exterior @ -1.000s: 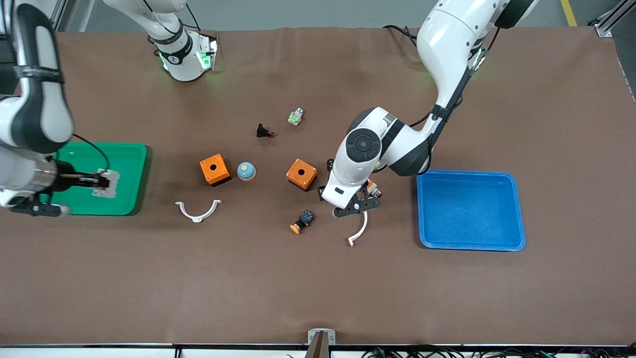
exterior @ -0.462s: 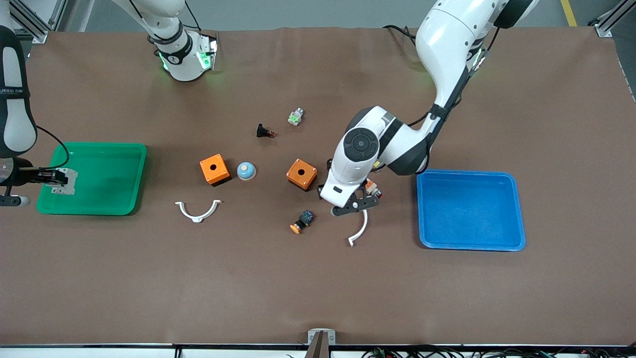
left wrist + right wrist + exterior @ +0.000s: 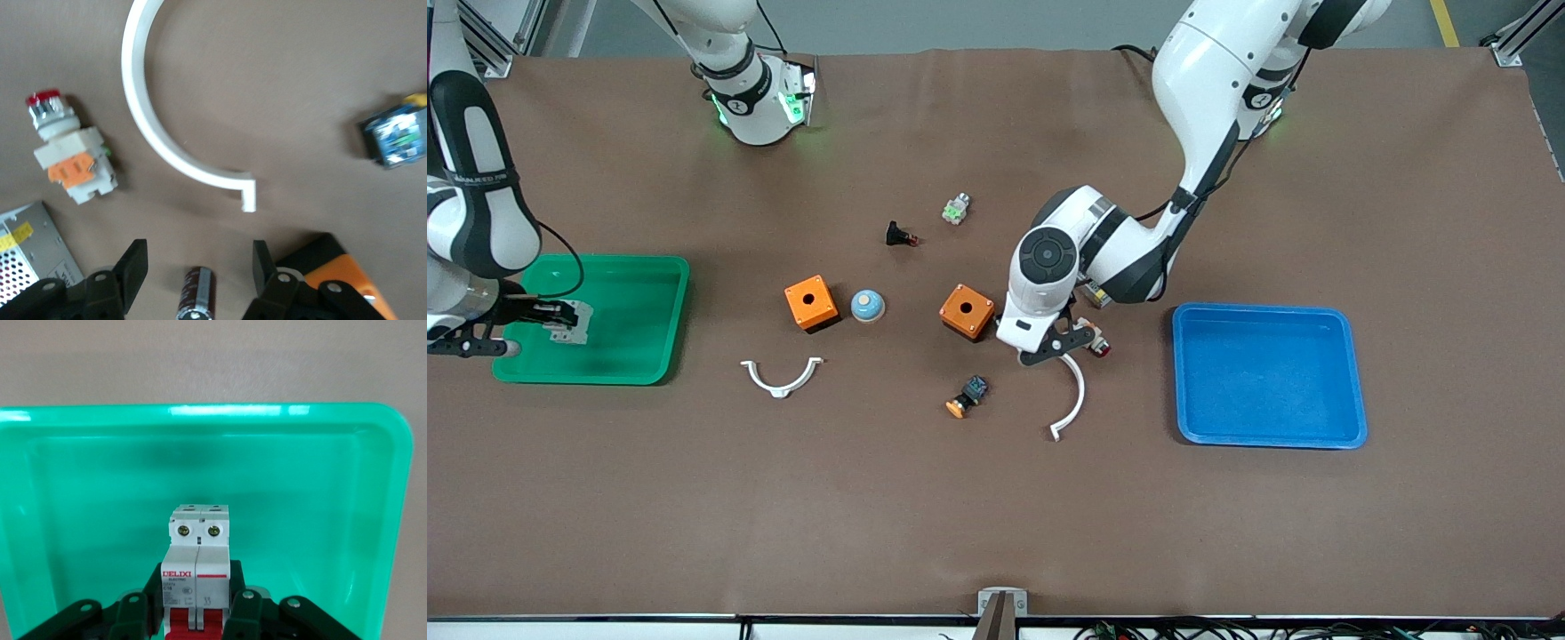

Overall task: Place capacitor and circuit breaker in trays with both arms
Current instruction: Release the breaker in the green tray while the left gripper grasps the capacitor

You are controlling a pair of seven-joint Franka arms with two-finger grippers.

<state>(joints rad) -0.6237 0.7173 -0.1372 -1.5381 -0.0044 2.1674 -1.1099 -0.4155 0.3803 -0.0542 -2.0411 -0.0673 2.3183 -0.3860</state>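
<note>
Between my left jaws (image 3: 199, 267), spread wide, the capacitor (image 3: 197, 300) lies on the bench (image 3: 996, 516) beside an orange box (image 3: 967, 312). It looks light, smooth and likely to roll, so I'd pinch its sides. My right jaws (image 3: 195, 610) pinch the rigid breaker (image 3: 198, 550) over the green tray (image 3: 373, 487).

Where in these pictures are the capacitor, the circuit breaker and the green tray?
capacitor (image 3: 197, 291): left wrist view, on the middle of its dark cylindrical body.
circuit breaker (image 3: 198, 560): right wrist view, on its white face by the label.
green tray (image 3: 660, 320): front view, on a bare part of its floor.
</note>
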